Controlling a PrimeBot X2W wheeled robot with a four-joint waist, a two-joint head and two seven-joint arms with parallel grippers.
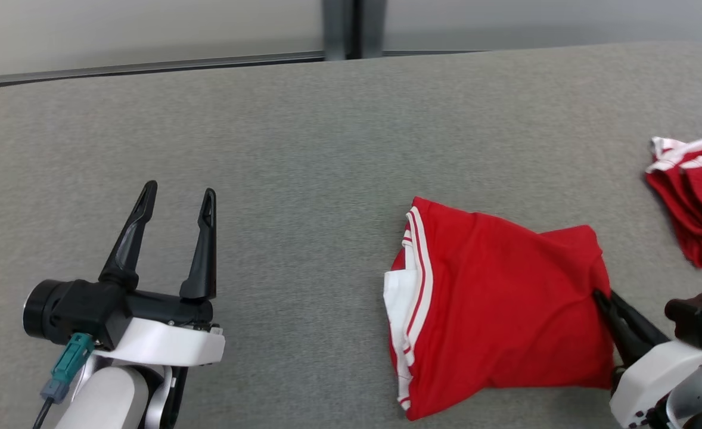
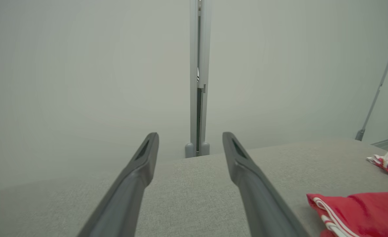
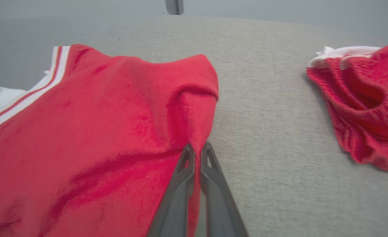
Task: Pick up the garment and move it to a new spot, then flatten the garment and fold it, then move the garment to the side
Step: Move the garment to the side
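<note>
The right gripper (image 3: pixel 197 148) is at the near right. Its two fingers are squeezed together on the right edge of the red garment (image 1: pixel 494 310). The left gripper (image 1: pixel 179 192) is at the near left, fingers spread wide, holding nothing. The garment lies folded on the grey table (image 1: pixel 327 137), right of the middle. Farther right sits another red cloth (image 1: pixel 693 202).
</note>
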